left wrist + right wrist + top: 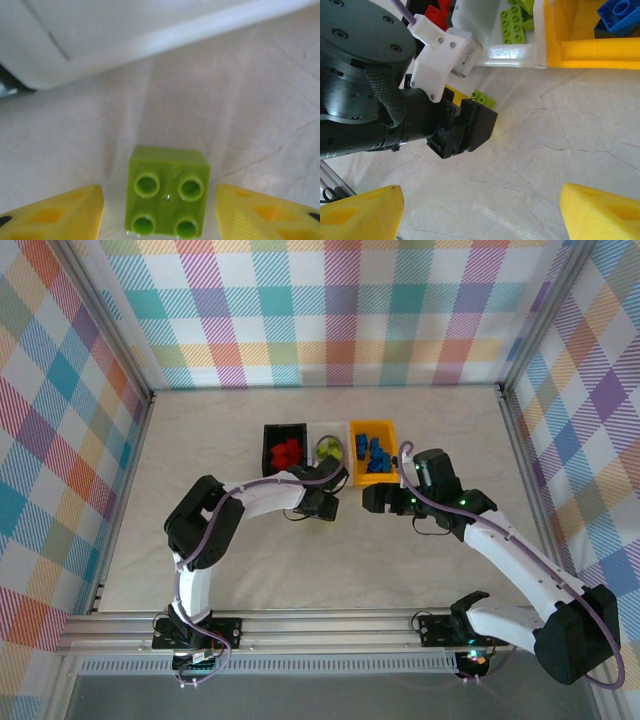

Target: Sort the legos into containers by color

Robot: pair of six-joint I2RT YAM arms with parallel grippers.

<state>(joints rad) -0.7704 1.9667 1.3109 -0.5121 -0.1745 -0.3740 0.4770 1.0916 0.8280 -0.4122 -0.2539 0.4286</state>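
Two robot arms reach over a pale marbled worktop (440, 415) walled in pastel plaid. Three small open bins stand in a row, touching side by side: a black bin (270, 435) on the left, a white bin (327, 428) in the middle and a yellow-orange bin (385, 478) on the right. The black bin holds a heap of red legos (287, 452), the white bin holds lime green legos (329, 449), and the yellow-orange bin holds blue legos (374, 450); the pieces in each heap are too tangled to count exactly. One loose green lego (167, 192), a square brick with four studs facing up, lies flat on the worktop just in front of the white bin's near wall. The left hand (322, 507) is lowered around this brick: in the left wrist view its two yellow fingers (60, 212) stand one on each side of the brick, spread, with a clear gap of bare worktop between each finger and the brick, so nothing is pinched. The right hand (480, 215) hovers just to the right of the left hand, near the front of the yellow-orange bin; its two yellow fingers are spread wide with only bare worktop between them. From the right wrist view, the loose green brick peeks out beside the left hand's dark body, close to the white bin's corner.
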